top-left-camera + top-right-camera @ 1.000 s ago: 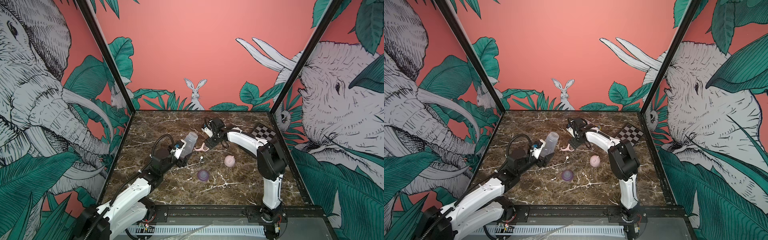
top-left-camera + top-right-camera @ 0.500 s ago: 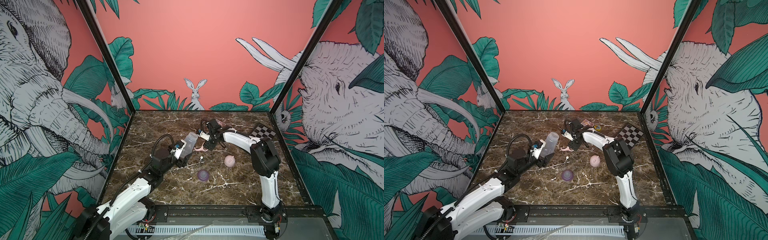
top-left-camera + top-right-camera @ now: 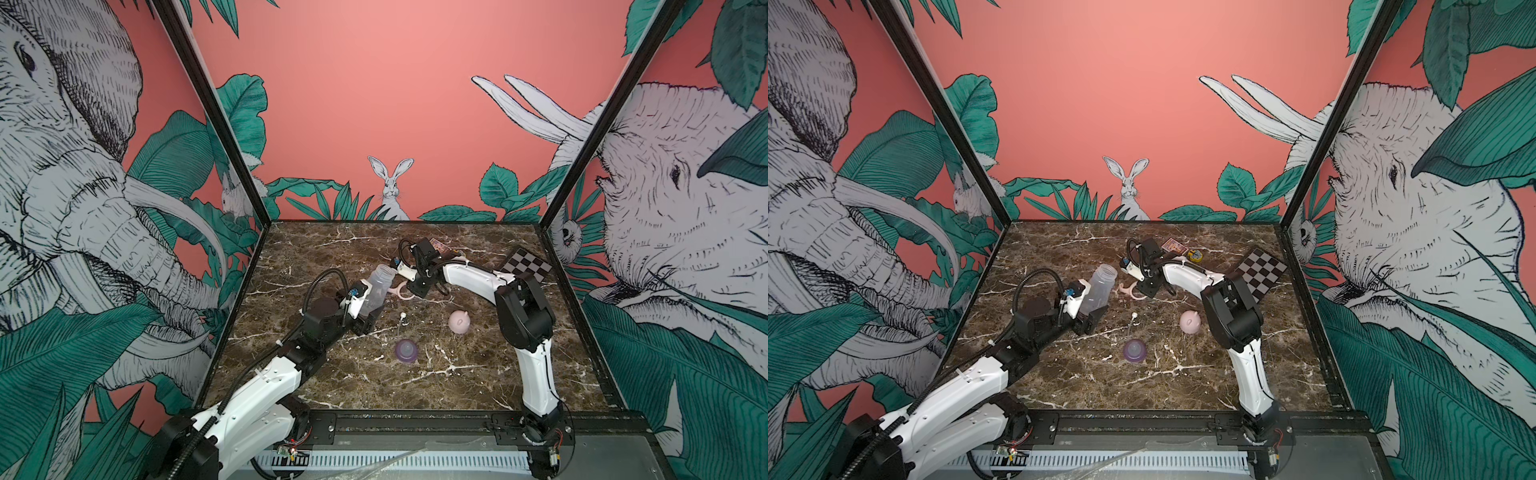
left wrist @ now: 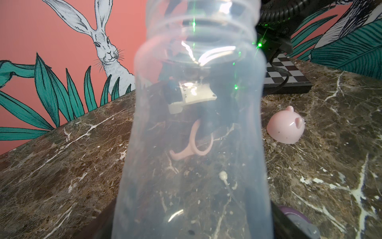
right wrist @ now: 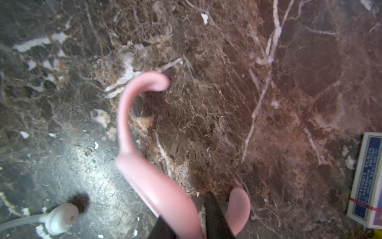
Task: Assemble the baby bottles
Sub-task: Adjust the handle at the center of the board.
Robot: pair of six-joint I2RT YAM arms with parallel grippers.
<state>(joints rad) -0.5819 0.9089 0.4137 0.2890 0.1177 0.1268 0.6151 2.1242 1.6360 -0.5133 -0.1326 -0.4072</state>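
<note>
Clear bottle (image 3: 376,287) tilted; pink collar ring (image 5: 157,186) nearby.

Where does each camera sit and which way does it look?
Top views: high over the front edge, looking down toward the back wall; both arms show, left gripper holding the bottle, right gripper on the collar ring.
Left wrist: left arm, looking through the bottle to the back wall; gripper edges show.
Right wrist: right arm, looking down at the table; black fingertips pinch the collar ring.
Shared: both wrist views show collar ring and straw.
</note>
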